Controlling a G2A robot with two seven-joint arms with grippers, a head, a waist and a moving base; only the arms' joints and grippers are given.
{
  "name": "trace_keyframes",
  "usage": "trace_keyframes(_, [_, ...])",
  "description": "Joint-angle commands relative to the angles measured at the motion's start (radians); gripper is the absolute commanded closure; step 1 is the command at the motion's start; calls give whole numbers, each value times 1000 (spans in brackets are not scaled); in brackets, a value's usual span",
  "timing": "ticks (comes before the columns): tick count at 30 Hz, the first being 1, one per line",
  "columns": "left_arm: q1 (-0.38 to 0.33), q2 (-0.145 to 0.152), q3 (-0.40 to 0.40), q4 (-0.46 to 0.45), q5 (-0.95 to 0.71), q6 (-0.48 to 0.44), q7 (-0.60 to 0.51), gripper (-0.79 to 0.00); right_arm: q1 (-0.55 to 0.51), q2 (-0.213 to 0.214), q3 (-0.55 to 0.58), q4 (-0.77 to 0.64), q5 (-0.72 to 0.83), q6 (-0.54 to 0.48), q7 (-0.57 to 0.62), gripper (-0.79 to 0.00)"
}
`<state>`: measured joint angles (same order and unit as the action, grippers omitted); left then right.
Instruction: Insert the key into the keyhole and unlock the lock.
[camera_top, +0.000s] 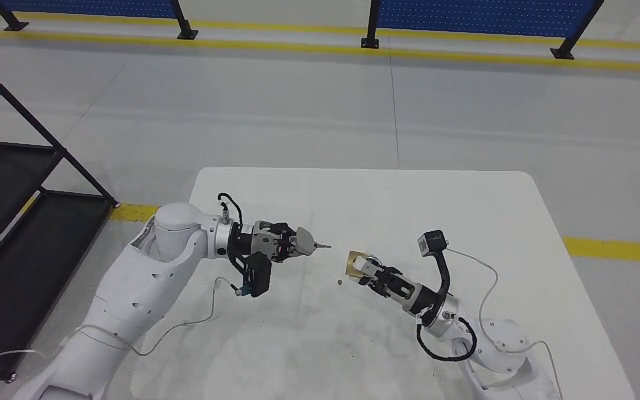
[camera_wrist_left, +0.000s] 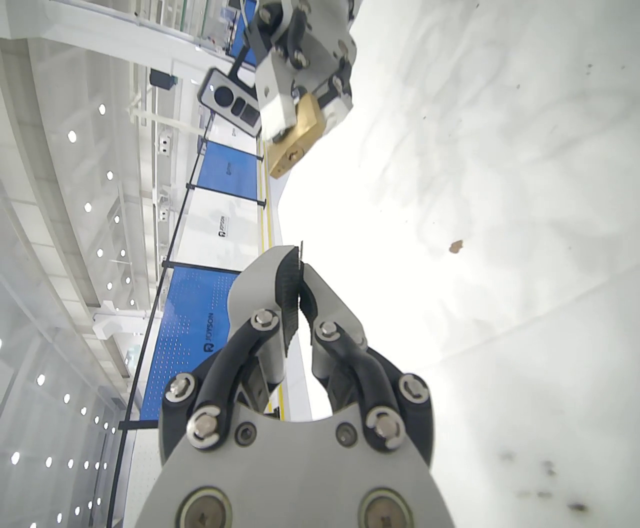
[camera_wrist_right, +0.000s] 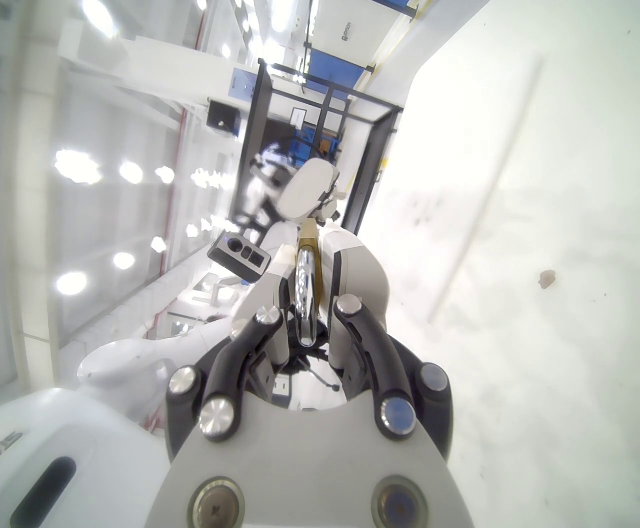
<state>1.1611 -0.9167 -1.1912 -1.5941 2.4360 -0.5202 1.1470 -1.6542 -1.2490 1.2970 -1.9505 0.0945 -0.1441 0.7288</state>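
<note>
My left gripper (camera_top: 300, 242) (camera_wrist_left: 300, 270) is shut on a thin key (camera_wrist_left: 301, 251), seen edge-on, with its tip (camera_top: 321, 244) sticking out past the fingers toward the padlock. A brass padlock (camera_top: 357, 264) (camera_wrist_left: 292, 142) is held well above the white table (camera_top: 420, 200) by my right gripper (camera_top: 369, 271) (camera_wrist_right: 312, 255). In the right wrist view its chrome shackle (camera_wrist_right: 304, 285) lies between the fingers and the brass body points away. A short gap separates key tip and padlock. The keyhole face turns toward the left gripper.
A small brown crumb (camera_top: 340, 281) (camera_wrist_left: 455, 246) lies on the table below the gap. A black rack (camera_top: 30, 200) stands left of the table. Blue barrier panels (camera_top: 480, 12) line the far floor. The table's far half is bare.
</note>
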Motion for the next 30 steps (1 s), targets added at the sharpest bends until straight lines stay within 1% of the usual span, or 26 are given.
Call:
trace_keyframes(1, [1, 0, -1, -1, 0, -1, -7, 0, 0, 0, 0, 0, 0, 0, 0, 0])
trace_keyframes(7, [1, 0, -1, -1, 0, -1, -7, 0, 0, 0, 0, 0, 0, 0, 0, 0])
trace_keyframes(8, [4, -1, 2, 1, 2, 7, -21, 0, 0, 0, 0, 0, 0, 0, 0, 0])
trace_keyframes(10, [8, -3, 13, 13, -23, 43, -14, 0, 0, 0, 0, 0, 0, 0, 0, 0])
trace_keyframes(11, [3, -3, 21, 17, -7, 65, -7, 0, 0, 0, 0, 0, 0, 0, 0, 0])
trace_keyframes(15, [-3, -4, 37, 63, -21, 164, 43, 0, 0, 1, 1, 19, 33, 3, -6, 0])
trace_keyframes(19, [0, -4, 41, 107, -38, 258, 85, 0, 6, 6, 19, 61, 116, 2, 50, 0])
trace_keyframes(21, [4, -3, 42, 115, -26, 309, 110, 0, 13, 9, 21, 77, 153, 11, 92, 0])
trace_keyframes(24, [15, 1, 38, 126, -34, 363, 156, 0, 19, 11, 20, 95, 196, 10, 118, 0])
trace_keyframes(30, [23, 3, 40, 129, -52, 452, 219, 0, 38, 13, -1, 113, 225, 6, 131, 0])
